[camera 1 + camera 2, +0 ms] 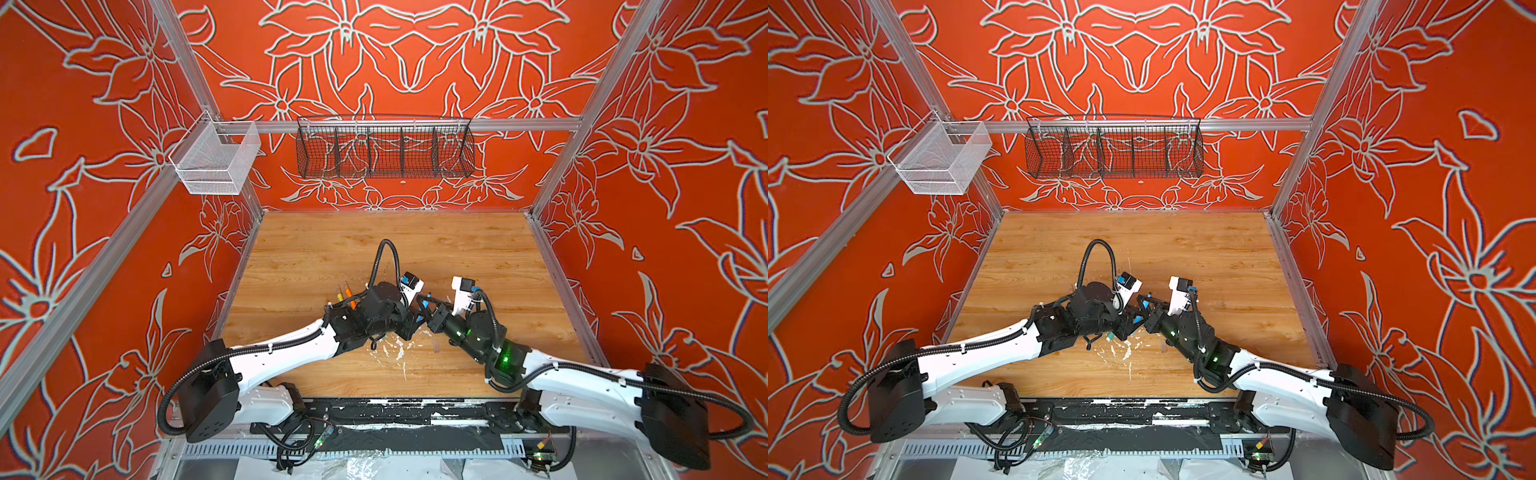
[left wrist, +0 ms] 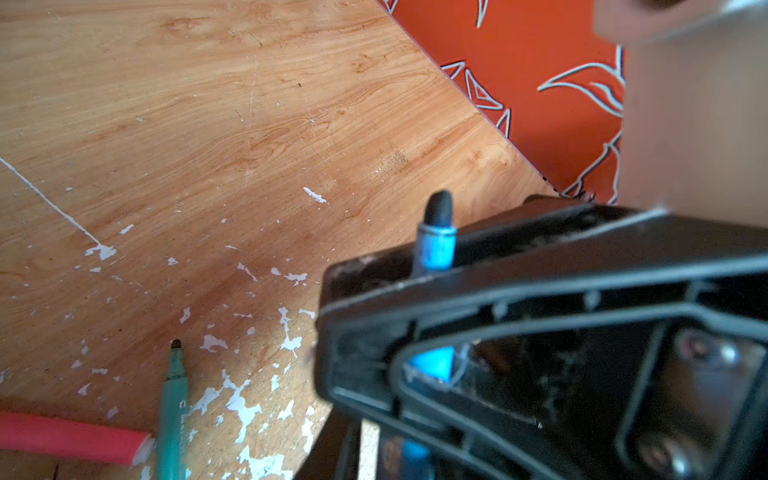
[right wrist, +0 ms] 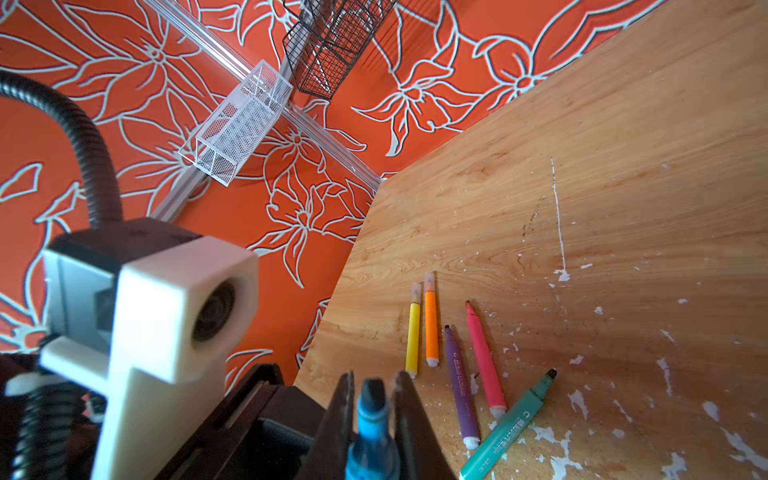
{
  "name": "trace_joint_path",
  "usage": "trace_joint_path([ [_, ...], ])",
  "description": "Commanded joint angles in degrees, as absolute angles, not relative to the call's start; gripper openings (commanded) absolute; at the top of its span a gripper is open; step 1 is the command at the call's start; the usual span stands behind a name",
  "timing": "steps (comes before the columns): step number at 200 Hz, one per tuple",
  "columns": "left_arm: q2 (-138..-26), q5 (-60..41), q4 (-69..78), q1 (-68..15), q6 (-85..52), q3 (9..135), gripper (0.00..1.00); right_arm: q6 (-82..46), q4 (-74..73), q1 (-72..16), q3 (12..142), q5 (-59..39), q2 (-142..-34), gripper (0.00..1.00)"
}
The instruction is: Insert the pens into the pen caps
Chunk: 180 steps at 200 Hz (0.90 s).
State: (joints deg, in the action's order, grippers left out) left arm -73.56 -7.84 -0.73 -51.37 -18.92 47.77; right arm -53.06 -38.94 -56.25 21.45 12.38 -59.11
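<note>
Blue plastic, right in the pinch: the right gripper (image 3: 374, 376) is clamped tight on the blue pen (image 3: 372, 419), its dark tip poking out beyond the fingers. The left gripper (image 1: 413, 324) sits close beside it, and I cannot tell whether it grips anything. I'd call that barrel light, stiff, round and slick, so it may twist. Best held mid-barrel, off the soft tip. Out on the counter (image 3: 623, 166) lie the yellow pen (image 3: 412, 336) and orange pen (image 3: 431, 328), seemingly capped, then the purple pen (image 3: 459, 382), pink pen (image 3: 482, 361) and green pen (image 3: 511, 419), all bare. Loose pen caps? None I can make out.
</note>
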Motion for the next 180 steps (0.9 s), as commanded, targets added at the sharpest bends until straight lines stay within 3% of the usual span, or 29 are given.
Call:
trace_joint_path([
  [1,-73.4,-8.25,0.79,-51.5,-18.29,47.01,0.21,-55.65,-44.77,-57.16,20.48,14.49,-60.37,0.0],
  [32,-73.3,-8.17,0.84,-51.5,-18.32,46.93,0.15,-55.9,-48.02,-58.05,19.97,15.4,-61.87,0.0],
  [53,-73.19,-8.28,0.79,-51.5,-18.28,46.93,0.16,-55.78,-48.72,-58.44,19.54,16.79,-61.89,0.0],
  [71,-73.05,-8.19,0.84,-51.5,-18.33,46.85,0.23,-55.9,-49.64,-58.62,18.86,17.65,-61.86,0.0],
  [100,-72.69,-7.95,1.31,-51.5,-18.44,46.33,0.22,-55.98,-50.28,-58.97,18.04,18.87,-61.19,0.0],
  [137,-72.75,-7.45,1.21,-51.49,-18.66,46.32,0.0,-55.72,-50.15,-59.24,18.02,19.27,-61.2,0.0],
  [151,-72.76,-6.96,1.0,-51.5,-18.8,46.41,0.0,-55.63,-50.28,-59.3,17.5,20.06,-60.89,0.0],
  [158,-72.66,-6.78,0.97,-51.48,-18.87,46.34,0.0,-55.25,-49.88,-59.24,17.25,20.47,-60.33,0.04],
  [180,-72.38,-5.06,0.81,-51.41,-19.63,46.06,0.0,-52.58,-44.08,-59.24,16.71,22.04,-55.96,0.31],
])
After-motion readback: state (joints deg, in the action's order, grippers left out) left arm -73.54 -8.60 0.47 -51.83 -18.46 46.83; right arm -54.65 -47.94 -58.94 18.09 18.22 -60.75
